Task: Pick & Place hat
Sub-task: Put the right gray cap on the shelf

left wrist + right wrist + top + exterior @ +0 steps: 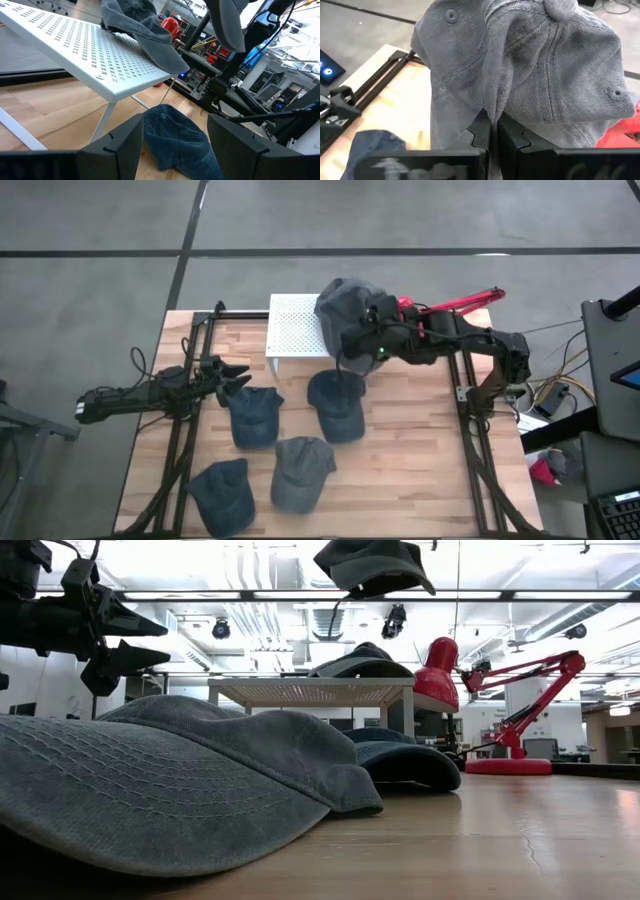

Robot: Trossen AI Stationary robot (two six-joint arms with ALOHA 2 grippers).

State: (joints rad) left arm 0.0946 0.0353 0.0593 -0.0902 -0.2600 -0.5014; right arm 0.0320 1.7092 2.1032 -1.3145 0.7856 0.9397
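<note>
A grey cap [530,65] is held up by my right gripper [492,131], which is shut on it. In the high view the cap [343,302] sits over the right end of the white perforated rack [295,325]. The low view shows it [375,562] well above the rack. A second grey cap [358,662] rests crown-up on the rack top and also shows in the left wrist view [137,22]. My left gripper [238,377] waits open at the table's left, above a dark blue cap [253,417]. My right gripper pinches a fold of the cap's crown cloth [487,107] between its two shut fingers [479,131]. It comes at the cap from the table's right side. The cap is lifted clear of the rack, crumpled around the fingers, and the gripper's black cable dangles below it.
Several dark blue and grey caps lie on the wooden table: one near the middle [335,406], one toward the near edge [302,472], one at near left [222,492]. A red desk lamp [455,302] stands behind the right arm. Black frame rails [478,450] run along both table sides.
</note>
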